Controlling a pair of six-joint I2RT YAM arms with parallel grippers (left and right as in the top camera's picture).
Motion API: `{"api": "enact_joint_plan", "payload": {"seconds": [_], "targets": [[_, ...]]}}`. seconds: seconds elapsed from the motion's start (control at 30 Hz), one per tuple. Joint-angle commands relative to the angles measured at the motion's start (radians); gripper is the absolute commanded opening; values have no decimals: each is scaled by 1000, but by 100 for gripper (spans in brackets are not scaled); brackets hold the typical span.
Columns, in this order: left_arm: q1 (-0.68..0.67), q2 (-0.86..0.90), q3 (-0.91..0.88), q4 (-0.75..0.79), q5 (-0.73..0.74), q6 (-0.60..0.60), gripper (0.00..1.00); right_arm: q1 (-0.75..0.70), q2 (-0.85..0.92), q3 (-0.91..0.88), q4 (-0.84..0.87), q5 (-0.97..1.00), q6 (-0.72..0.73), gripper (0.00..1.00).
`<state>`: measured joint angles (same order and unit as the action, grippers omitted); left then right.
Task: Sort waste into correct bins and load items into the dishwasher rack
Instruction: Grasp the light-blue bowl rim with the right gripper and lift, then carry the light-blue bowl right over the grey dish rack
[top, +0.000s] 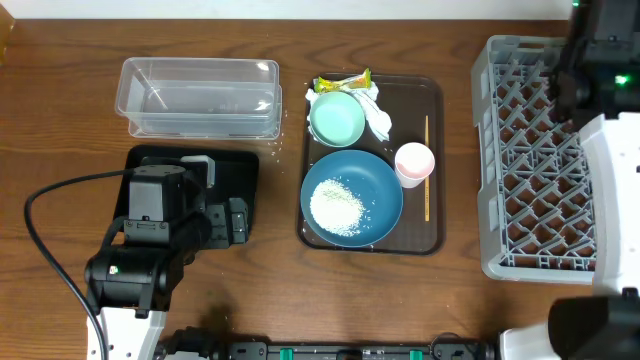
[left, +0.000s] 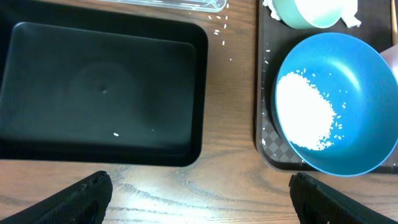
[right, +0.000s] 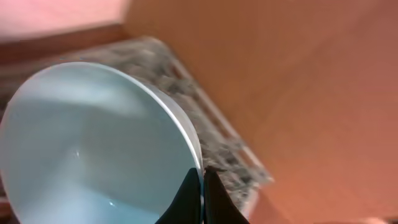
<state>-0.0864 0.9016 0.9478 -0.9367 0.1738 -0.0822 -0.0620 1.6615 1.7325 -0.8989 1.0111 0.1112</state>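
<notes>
Pale blue bowl (right: 93, 143) in right claw (right: 201, 177)

Left hand (left: 199, 202) over counter (left: 230, 124), fingers (left: 87, 196) spread wide at bottom corners. Black tray (left: 202, 93) left, one white grain inside. Blue dish (left: 360, 81) right, on brown serving tray (left: 264, 140), rice heap (left: 305, 115) in its left half. Mint-green bowl (left: 317, 12) just above dish. Stray grains on counter between.

One mint-green bowl (top: 337, 118), one light blue bowl (right: 93, 143), one dish (top: 380, 185), one cup (top: 414, 161), one stick (top: 427, 200), one wrapper (top: 345, 83), one tub (top: 200, 95), one black tray (left: 99, 87), one brown tray (top: 425, 235), one rack (top: 530, 150).
</notes>
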Motion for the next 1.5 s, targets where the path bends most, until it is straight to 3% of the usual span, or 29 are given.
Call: {"api": "enact_joint_plan", "payload": {"seconds": [0.0, 0.17, 0.4, 0.57, 0.87, 1.3, 1.47], "targets": [[-2, -1, 11, 0, 1, -9, 94, -66, 76, 3, -32, 175, 33, 1], [-2, -1, 11, 0, 1, -10, 94, -140, 160, 3, -108, 177, 129, 1], [-2, -1, 11, 0, 1, -9, 94, -195, 258, 3, -104, 85, 127, 1], [-2, -1, 11, -1, 2, -10, 94, -201, 317, 3, -61, -108, 53, 1], [-2, -1, 11, 3, 1, -9, 94, -188, 330, 3, -64, -285, 52, 1], [-2, -1, 11, 12, 1, -10, 94, -177, 328, 3, -34, -299, 51, 6], [-2, -1, 11, 11, 2, -10, 94, -175, 327, 3, 24, -172, 51, 1]]}}
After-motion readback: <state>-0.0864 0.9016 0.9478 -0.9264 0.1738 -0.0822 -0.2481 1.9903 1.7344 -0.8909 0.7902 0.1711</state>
